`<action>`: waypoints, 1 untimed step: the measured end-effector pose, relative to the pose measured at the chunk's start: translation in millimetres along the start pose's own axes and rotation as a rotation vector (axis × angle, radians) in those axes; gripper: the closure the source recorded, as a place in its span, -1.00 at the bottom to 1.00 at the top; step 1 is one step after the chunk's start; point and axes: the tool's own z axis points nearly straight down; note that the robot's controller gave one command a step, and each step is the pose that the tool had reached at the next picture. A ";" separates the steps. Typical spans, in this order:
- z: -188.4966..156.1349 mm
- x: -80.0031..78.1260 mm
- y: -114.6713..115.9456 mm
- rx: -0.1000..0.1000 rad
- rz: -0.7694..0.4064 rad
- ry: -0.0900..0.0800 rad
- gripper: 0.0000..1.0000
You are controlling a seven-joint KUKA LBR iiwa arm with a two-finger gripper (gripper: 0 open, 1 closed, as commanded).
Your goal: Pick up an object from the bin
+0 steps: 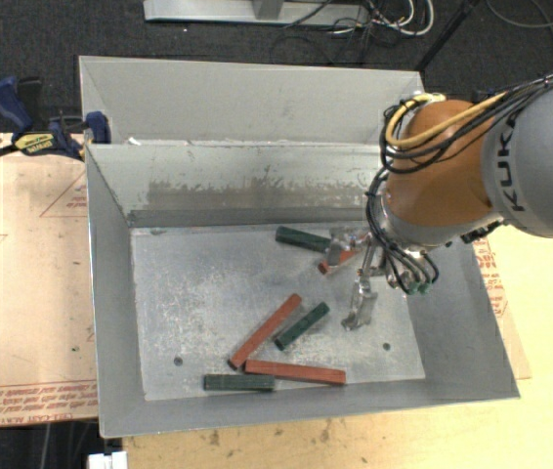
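Short dark green stick (pixel 302 325) lies flat on the floor of the bin (pixel 189 291), tilted on a diagonal; the small reddish piece is the object nearest the gripper (pixel 358 313).

1. Gripper: hangs tip-down over bare floor just to the view-right of the short dark green stick, apart from it. Whether the claw is apart or together cannot be told from this view. Nothing is seen clamped in it.
2. Red-brown stick (pixel 267 331): just beside the short dark green stick on its view-left, on nearly the same diagonal.
3. Red stick (pixel 295 370): toward the near wall from the short dark green stick, lying level, its left end meeting the lower end of the red-brown stick.
4. Second dark green stick (pixel 238 383): farther to the lower left, next to the red stick's left end.
5. Third dark green stick (pixel 300 238): well apart, toward the back wall.
6. Small reddish piece (pixel 331 260): up and to the right, partly hidden under the wrist.
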 end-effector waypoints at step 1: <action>61.5 24.9 39.0 0.000 0.012 0.001 -1.00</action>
